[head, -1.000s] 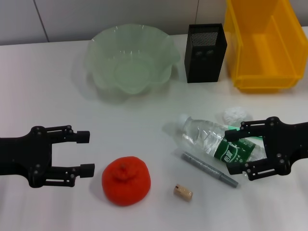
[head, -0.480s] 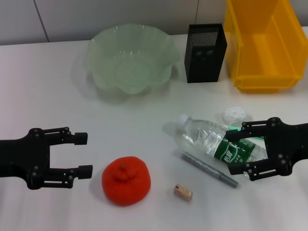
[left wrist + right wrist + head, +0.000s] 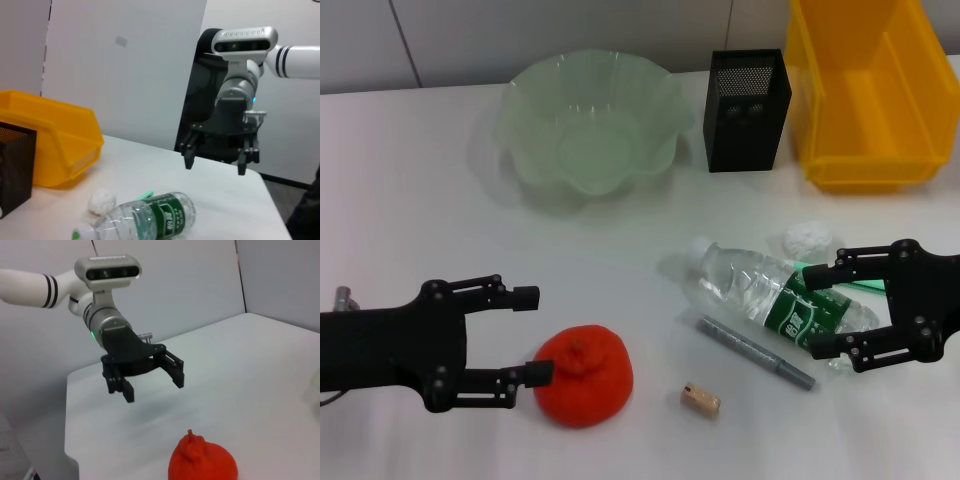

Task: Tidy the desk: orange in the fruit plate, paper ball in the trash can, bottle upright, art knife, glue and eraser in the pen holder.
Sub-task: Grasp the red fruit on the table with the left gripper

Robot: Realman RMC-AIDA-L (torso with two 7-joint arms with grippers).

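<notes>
The orange [image 3: 583, 375] sits on the desk [image 3: 410, 200] near the front; it also shows in the right wrist view [image 3: 202, 462]. My left gripper [image 3: 533, 334] [image 3: 154, 390] is open just left of the orange, with one fingertip at its edge. The bottle [image 3: 770, 297] [image 3: 150, 217] lies on its side. My right gripper [image 3: 816, 314] [image 3: 215, 166] is open at the bottle's base end, holding nothing. The paper ball [image 3: 808, 237] [image 3: 101, 201] lies behind the bottle. A slim grey art knife [image 3: 755, 352] and the eraser [image 3: 700, 399] lie in front of it. A green stick [image 3: 865, 287] shows partly under the right gripper.
The fruit plate [image 3: 520, 100] stands at the back centre. To its right are the pen holder [image 3: 747, 97] [image 3: 15, 165] and the trash can [image 3: 865, 90] [image 3: 50, 140].
My left gripper has moved right, up to the orange's left side. My right gripper has shifted slightly right, back from the bottle. The objects have not moved.
</notes>
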